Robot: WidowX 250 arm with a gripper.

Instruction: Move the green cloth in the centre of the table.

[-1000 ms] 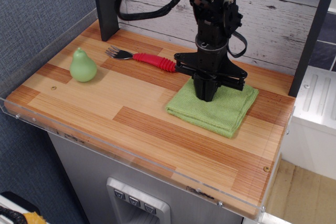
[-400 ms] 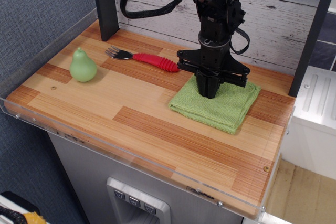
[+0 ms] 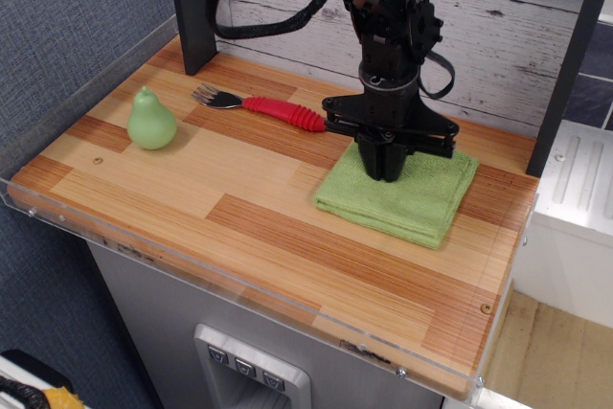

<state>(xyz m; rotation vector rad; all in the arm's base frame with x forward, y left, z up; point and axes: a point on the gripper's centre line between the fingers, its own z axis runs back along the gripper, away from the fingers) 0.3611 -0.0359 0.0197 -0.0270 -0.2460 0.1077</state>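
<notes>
The green cloth (image 3: 421, 203) lies folded on the right side of the wooden table (image 3: 192, 189), close to the back right corner. My gripper (image 3: 387, 177) points straight down onto the cloth's back left part. Its black fingers are drawn together with their tips pressed into the fabric, which hides them where they meet it. The rest of the cloth lies flat on the table.
A pale-green pear (image 3: 150, 122) stands at the left. A fork with a red handle (image 3: 278, 108) lies at the back, just left of my gripper. Dark posts stand at the back left (image 3: 192, 7) and right (image 3: 565, 74). A clear rim (image 3: 239, 286) edges the table.
The gripper and the cloth under it have shifted together a little to the right and back, towards the right edge. The pear and fork have not moved.
</notes>
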